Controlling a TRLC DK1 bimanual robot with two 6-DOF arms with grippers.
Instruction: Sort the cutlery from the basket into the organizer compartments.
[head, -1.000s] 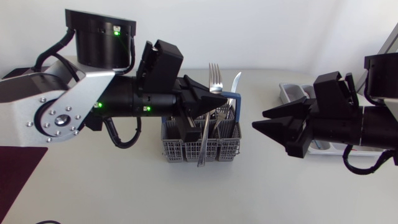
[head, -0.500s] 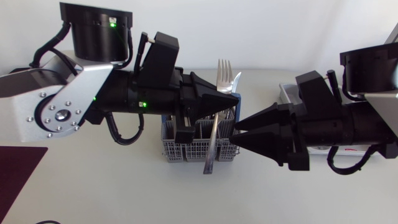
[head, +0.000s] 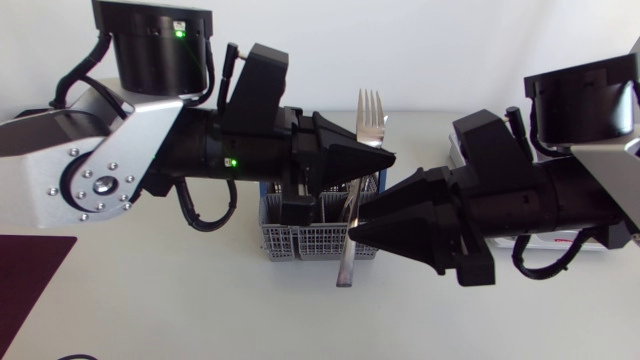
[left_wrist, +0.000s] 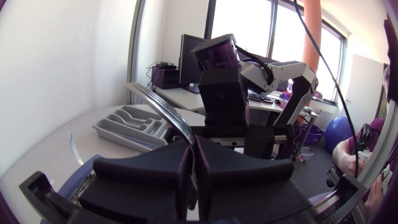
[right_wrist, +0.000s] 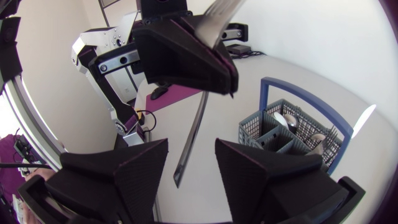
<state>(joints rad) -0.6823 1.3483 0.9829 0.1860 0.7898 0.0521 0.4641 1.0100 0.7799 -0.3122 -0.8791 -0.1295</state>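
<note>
My left gripper (head: 378, 160) is shut on a silver fork (head: 369, 112) and holds it upright above the grey cutlery basket (head: 300, 240), tines up, handle hanging past the basket's front. My right gripper (head: 360, 220) comes in from the right, open, with one finger on either side of the fork's handle below the left gripper. In the right wrist view the fork handle (right_wrist: 193, 130) hangs in the gap between the fingers without touching either, under the left gripper (right_wrist: 217, 62). Other cutlery stands in the basket (right_wrist: 298, 134). The grey organizer (left_wrist: 134, 124) lies behind the right arm.
The basket has a blue hoop handle (right_wrist: 311, 93). A dark purple mat (head: 30, 270) lies at the table's front left corner. In the head view the right arm covers most of the organizer.
My right arm has moved left until its fingers straddle the fork's handle, and they have narrowed a little. My left gripper has carried the fork slightly up and to the right.
</note>
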